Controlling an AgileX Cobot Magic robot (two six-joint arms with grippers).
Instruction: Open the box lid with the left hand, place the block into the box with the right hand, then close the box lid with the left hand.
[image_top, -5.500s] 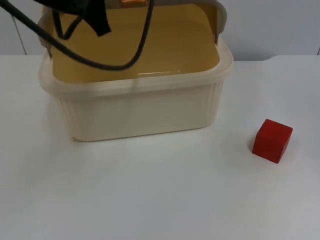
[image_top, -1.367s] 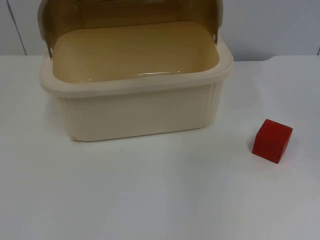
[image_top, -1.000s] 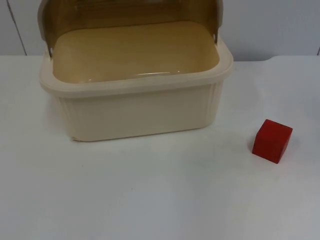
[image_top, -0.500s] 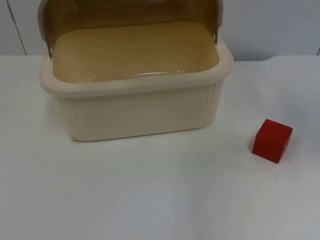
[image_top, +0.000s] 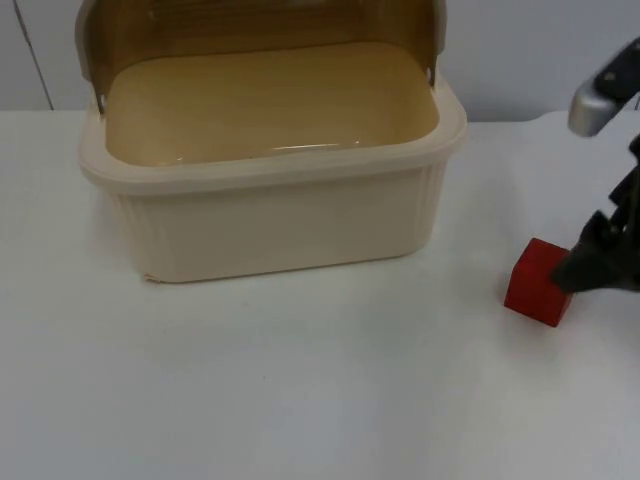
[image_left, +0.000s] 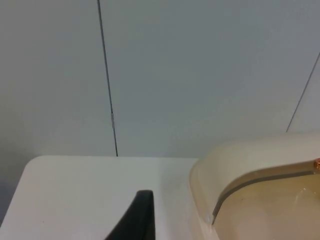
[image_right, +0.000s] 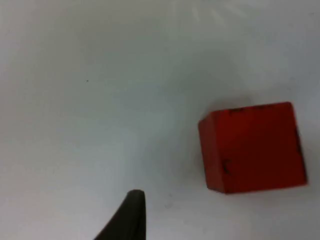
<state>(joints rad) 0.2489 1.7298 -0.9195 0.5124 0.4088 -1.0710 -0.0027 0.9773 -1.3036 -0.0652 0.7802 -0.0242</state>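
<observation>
Block (image_top: 537, 288) sits on the white desk (image_top: 300, 380), well apart from the box (image_top: 270, 190) and off toward the robot's right side, resting flat on one face. The lid (image_top: 250, 25) is already swung up and back behind the box's rear edge, so the cream interior lies open and bare; the opening step looks done, and the placing step is the one in hand.

The right gripper (image_top: 600, 262) hangs just beside the block, on the side away from the box, and its dark body overlaps the block's far edge in the top view. Whether its fingers are spread or closed I cannot tell. In the right wrist view the block (image_right: 252, 147) lies off to one side of the black fingertip (image_right: 129, 216) rather than in line with it (so the gripper does not look centred on it yet).

The left gripper (image_left: 136, 220) waits off at the box's rear corner, facing the grey wall (image_left: 175, 75), with the curved edge of the box (image_left: 250, 175) near it; its state cannot be made out either.

The main risk is that offset. If the right gripper descends as it stands, one finger could land on top of the block or shove it sideways along the smooth desk, perhaps turning it. A grip across a corner instead of two flat faces could also let the block slip out on the way over the box's rim.
</observation>
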